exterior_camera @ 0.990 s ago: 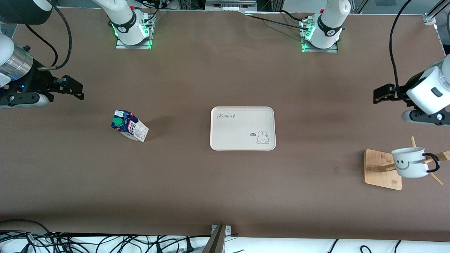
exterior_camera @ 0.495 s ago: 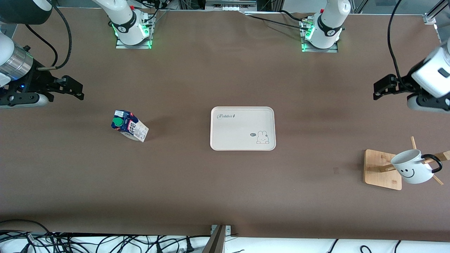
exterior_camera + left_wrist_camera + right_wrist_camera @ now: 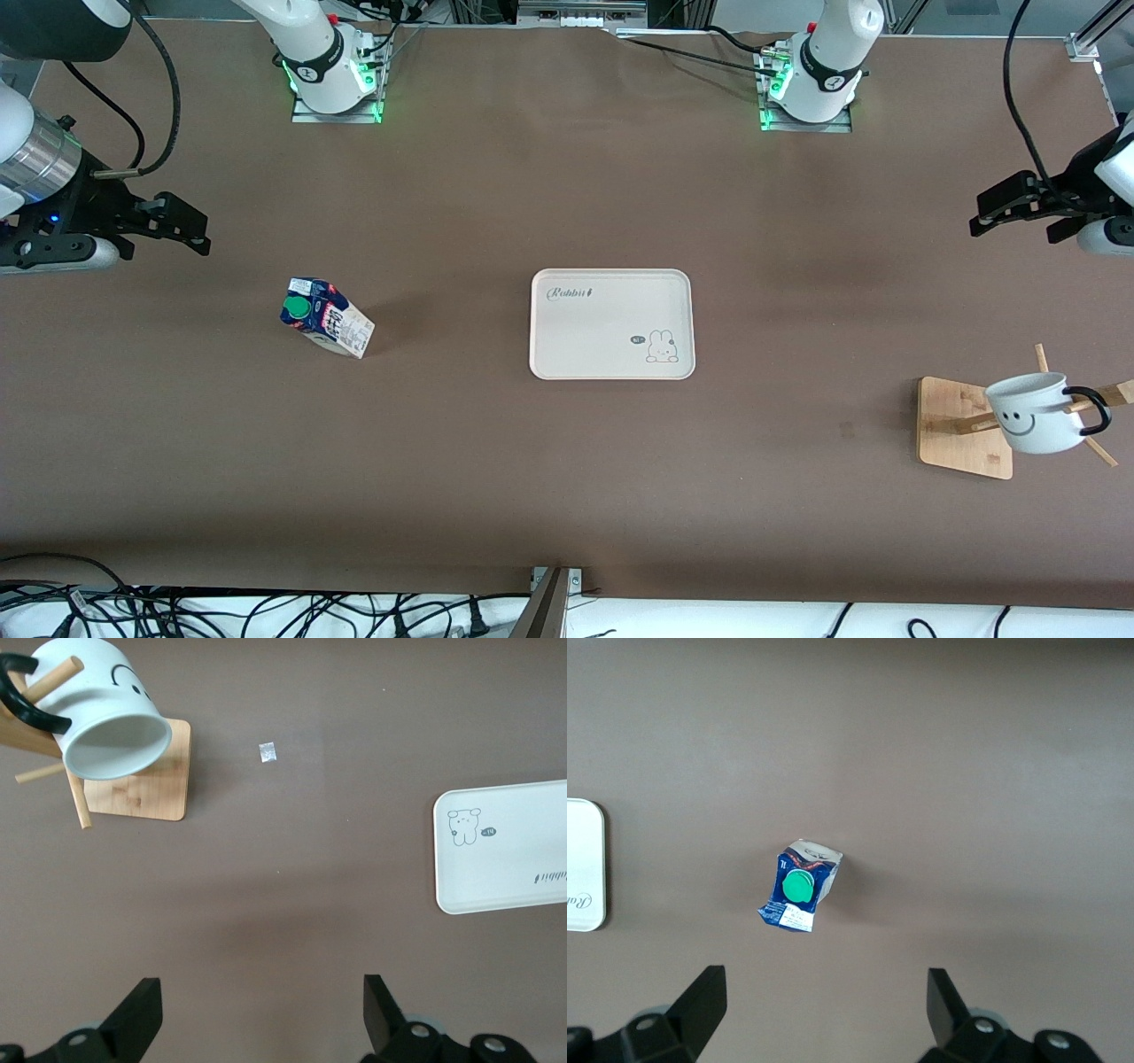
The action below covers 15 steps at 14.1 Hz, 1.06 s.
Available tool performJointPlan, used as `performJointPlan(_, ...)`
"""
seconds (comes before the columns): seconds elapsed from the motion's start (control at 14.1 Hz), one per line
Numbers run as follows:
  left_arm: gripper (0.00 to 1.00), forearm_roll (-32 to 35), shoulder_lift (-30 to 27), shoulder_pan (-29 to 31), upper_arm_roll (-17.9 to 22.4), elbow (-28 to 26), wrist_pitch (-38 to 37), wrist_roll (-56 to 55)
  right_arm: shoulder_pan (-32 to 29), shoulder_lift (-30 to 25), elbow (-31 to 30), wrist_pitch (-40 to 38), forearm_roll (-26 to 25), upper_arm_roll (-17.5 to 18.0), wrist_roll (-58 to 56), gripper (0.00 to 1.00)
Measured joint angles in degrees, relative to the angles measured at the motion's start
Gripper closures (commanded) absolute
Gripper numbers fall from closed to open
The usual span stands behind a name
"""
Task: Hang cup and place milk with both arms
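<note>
The cup (image 3: 1035, 416), white with a black smiley, hangs by its black handle on a peg of the wooden rack (image 3: 961, 430) at the left arm's end; the left wrist view shows the cup (image 3: 115, 713) tilted, mouth outward. My left gripper (image 3: 982, 214) is open and empty over bare table, well apart from the rack; its jaws (image 3: 263, 1001) stand wide. The milk (image 3: 326, 317) stands on the table toward the right arm's end, green cap up. My right gripper (image 3: 202, 232) hangs open over bare table, off to the side of the milk (image 3: 799, 886), holding nothing.
A white tray (image 3: 611, 323) with a rabbit print lies mid-table between milk and rack, with nothing on it. Its edge shows in both wrist views (image 3: 505, 895) (image 3: 585, 904). A small pale speck (image 3: 267, 752) lies beside the rack base.
The left arm has drawn back from the rack toward its end of the table. The cup swung on its peg and hangs steadier now. The right arm has not moved.
</note>
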Motion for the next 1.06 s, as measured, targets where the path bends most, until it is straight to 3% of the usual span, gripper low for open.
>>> performJointPlan(0.57,0.00,1.7,-2.3,-0.5,-0.2,-0.2,-1.0,0.3,0.0,0.0,0.0,0.0,0.0,0.0,0.0,0.00)
performJointPlan(1.06,0.00,1.7,-3.8,-0.5,0.0,-2.4,-4.2,-5.9,0.0,0.0,0.0,0.1,0.0,0.0,0.0,0.00)
